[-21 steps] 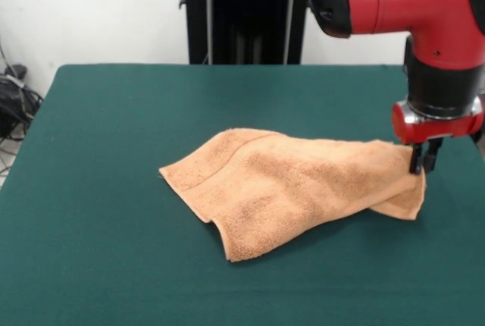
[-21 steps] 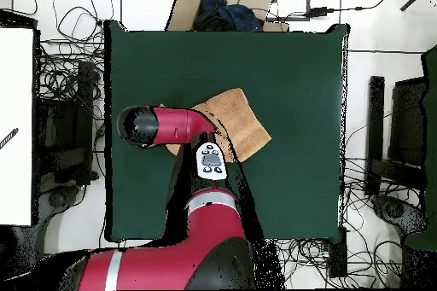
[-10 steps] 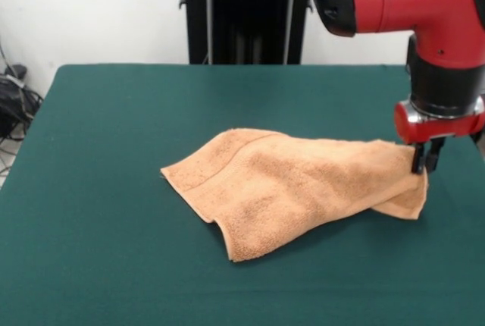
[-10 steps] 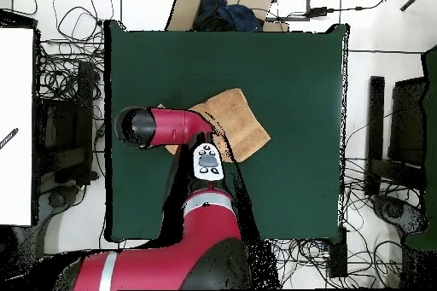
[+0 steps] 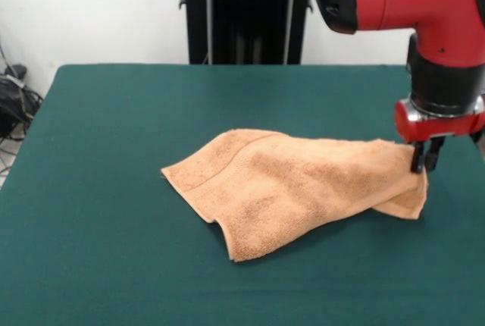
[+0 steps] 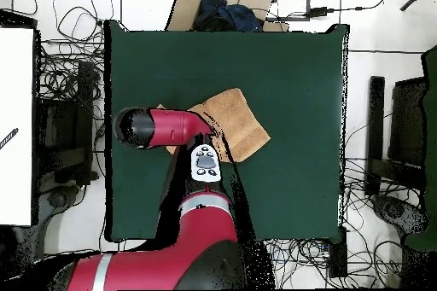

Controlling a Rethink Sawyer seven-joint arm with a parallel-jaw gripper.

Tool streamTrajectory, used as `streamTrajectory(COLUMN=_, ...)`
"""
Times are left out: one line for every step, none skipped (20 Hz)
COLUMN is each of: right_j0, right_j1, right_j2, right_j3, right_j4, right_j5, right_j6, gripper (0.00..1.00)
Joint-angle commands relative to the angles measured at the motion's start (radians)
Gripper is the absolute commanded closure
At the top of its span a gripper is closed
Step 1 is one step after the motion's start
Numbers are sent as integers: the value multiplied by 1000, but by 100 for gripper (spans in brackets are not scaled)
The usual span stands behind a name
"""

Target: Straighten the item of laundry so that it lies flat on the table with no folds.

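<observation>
white wall [image 5: 91, 7] behind; black frame [image 5: 242, 11] against it. pale floor [image 6: 375, 40], strewn with black cables [image 6: 64, 74]. cardboard box [image 6: 224, 2] with dark cloth at one end. white panel [image 6: 17, 125] one side, dark stands [image 6: 408, 130] opposite.

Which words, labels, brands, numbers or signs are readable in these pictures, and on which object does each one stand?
There is no readable text in either view.
The towel, the table and the gripper carry no visible writing.
The light panel on the arm shows dark marks in the overhead view, but they are too small to read.
</observation>
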State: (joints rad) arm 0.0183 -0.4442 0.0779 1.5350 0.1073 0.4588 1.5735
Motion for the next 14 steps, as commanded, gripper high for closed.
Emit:
streamTrajectory(right_j0=5, right_j1=4, right_j2=9, right_j3=66, right_j4=56, right_j5=-74, right_j6=270, gripper=100)
streamTrajectory(right_j0=7, right_j1=3, right_j2=6, right_j3=67, right_j4=59, right_j5=-75, right_j6=273, gripper=100)
streamTrajectory(right_j0=7, right_j1=3, right_j2=7, right_j3=67, right_j4=61, right_j5=-74, right_j6=270, gripper=100)
streamTrajectory(right_j0=8, right_j1=4, right_j2=6, right_j3=66, right_j4=62, right_j5=-74, right_j6=270, gripper=100)
streamTrajectory(right_j0=9, right_j1=5, right_j2=5, right_j3=65, right_j4=64, right_j5=-75, right_j6=269, gripper=100)
streamTrajectory(right_j0=8, right_j1=5, right_j2=6, right_j3=66, right_j4=64, right_j5=-81, right_j6=266, gripper=100)
streamTrajectory(right_j0=9, right_j1=5, right_j2=6, right_j3=68, right_j4=64, right_j5=-87, right_j6=265, gripper=100)
streamTrajectory(right_j0=12, right_j1=6, right_j2=2, right_j3=64, right_j4=65, right_j5=-88, right_j6=266, gripper=100)
streamTrajectory(right_j0=12, right_j1=8, right_j2=2, right_j3=62, right_j4=69, right_j5=-89, right_j6=268, gripper=100)
streamTrajectory(right_j0=10, right_j1=9, right_j2=4, right_j3=63, right_j4=71, right_j5=-91, right_j6=269, gripper=100)
streamTrajectory(right_j0=9, right_j1=9, right_j2=7, right_j3=64, right_j4=74, right_j5=-93, right_j6=270, gripper=100)
streamTrajectory(right_j0=9, right_j1=10, right_j2=6, right_j3=65, right_j4=75, right_j5=-96, right_j6=270, gripper=100)
streamTrajectory(right_j0=9, right_j1=15, right_j2=6, right_j3=60, right_j4=76, right_j5=-96, right_j6=269, gripper=100)
streamTrajectory(right_j0=9, right_j1=19, right_j2=6, right_j3=54, right_j4=77, right_j5=-96, right_j6=268, gripper=100)
